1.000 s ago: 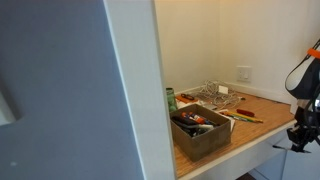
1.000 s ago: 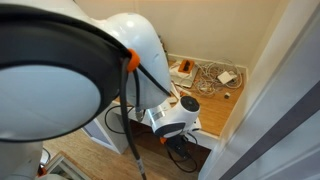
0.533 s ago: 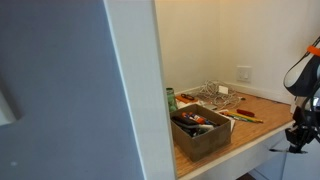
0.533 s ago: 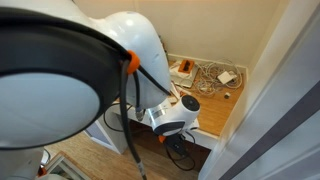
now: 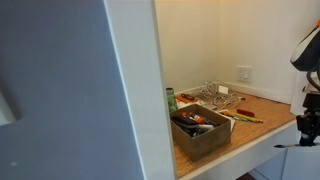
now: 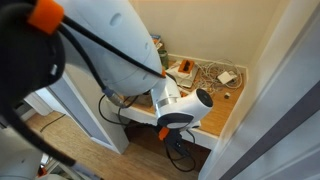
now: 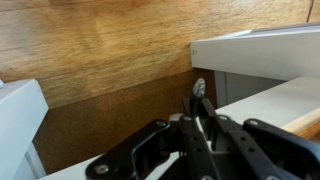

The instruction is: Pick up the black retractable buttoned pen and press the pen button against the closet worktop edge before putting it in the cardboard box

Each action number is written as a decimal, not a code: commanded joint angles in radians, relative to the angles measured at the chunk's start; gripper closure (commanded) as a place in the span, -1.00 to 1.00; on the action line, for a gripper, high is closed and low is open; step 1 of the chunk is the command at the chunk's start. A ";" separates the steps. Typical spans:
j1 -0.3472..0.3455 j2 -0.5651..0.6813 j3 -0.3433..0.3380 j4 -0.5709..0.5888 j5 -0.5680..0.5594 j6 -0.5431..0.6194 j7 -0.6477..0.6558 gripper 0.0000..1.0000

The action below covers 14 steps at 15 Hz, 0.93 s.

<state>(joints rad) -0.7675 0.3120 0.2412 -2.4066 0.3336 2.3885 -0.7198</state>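
The box (image 5: 204,141) sits on the left half of the worktop, close to the front left corner. It is brown with low walls and has dark odds and ends inside. A tangle of cables (image 5: 214,92) lies behind it, toward the back edge. To the right of the box, near the middle of the board, are a few slim orange-red and yellowish items (image 5: 243,117). Above the back right corner, a white outlet (image 5: 243,73) is fixed to the wall.

The worktop edge (image 5: 236,150) runs as a light-brown rim with a white face under it, from the front left corner to the front right one. The gripper (image 5: 307,128) hangs past the front right corner, off the board and about level with the rim. In this exterior view it is small and cut off, but a thin dark pen shows under its fingers, sticking out to the left.

The wrist view shows this better. The gripper (image 7: 203,126) has its dark fingers (image 7: 222,131) drawn tight together on the pen (image 7: 199,97). The pen is a thin black stick standing between the fingers, and its far end looks paler and greyish. That end points out over the brown wood floor, just left of a white board that comes in from the right. I cannot tell whether the end touches anything. The pen is well apart from the box and is not in it.
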 commanded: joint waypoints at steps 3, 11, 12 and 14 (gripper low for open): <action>0.113 -0.167 -0.134 -0.033 0.220 0.000 -0.193 0.94; 0.341 -0.234 -0.305 0.018 0.618 0.067 -0.521 0.94; 0.368 -0.234 -0.316 0.027 0.661 0.069 -0.563 0.94; 0.415 -0.226 -0.331 0.058 0.730 0.058 -0.641 0.94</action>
<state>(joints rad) -0.4242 0.0879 -0.0548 -2.3805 0.9582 2.4466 -1.2496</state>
